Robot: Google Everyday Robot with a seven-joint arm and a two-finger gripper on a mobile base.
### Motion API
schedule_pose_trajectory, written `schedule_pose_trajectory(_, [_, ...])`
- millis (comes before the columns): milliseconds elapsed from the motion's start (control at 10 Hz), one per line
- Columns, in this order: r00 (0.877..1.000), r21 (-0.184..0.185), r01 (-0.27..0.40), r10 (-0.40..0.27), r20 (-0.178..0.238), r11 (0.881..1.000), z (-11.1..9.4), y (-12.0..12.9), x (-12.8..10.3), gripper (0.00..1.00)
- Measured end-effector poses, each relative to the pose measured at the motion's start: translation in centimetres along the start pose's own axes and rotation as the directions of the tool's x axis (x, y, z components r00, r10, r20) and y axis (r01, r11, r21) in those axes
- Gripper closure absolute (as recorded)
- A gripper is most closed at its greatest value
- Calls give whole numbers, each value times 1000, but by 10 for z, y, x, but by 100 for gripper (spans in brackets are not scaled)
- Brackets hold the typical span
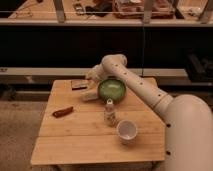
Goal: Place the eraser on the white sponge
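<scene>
Just left of the green bowl, the hand hangs with its fingers together. The eraser is held in the hand above the tabletop, left of the bowl, and the white sponge lies by the bowl's front-left edge.

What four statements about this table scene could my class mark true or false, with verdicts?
1. The eraser lies on the white sponge. False: it is held in the gripper, above the table.
2. The white cup stands nearer the camera than the green bowl. True.
3. The gripper hangs over the white cup. False: it is at the table's far side, left of the bowl.
4. A reddish-brown object lies alone on the wood. True.
</scene>
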Motion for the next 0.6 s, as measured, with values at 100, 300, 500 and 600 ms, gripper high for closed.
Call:
schedule_pose_trajectory(100, [1000,-16,-5,5,-4,1000,7,4,1,100])
schedule_pose_trajectory(300, [1000,-51,-25,24,-6,998,21,14,7,100])
schedule_pose_trajectory(500, [998,-76,-56,56,-3,996,31,20,17,100])
schedule_pose_trajectory(600, [998,-81,-68,68,0,994,33,20,18,100])
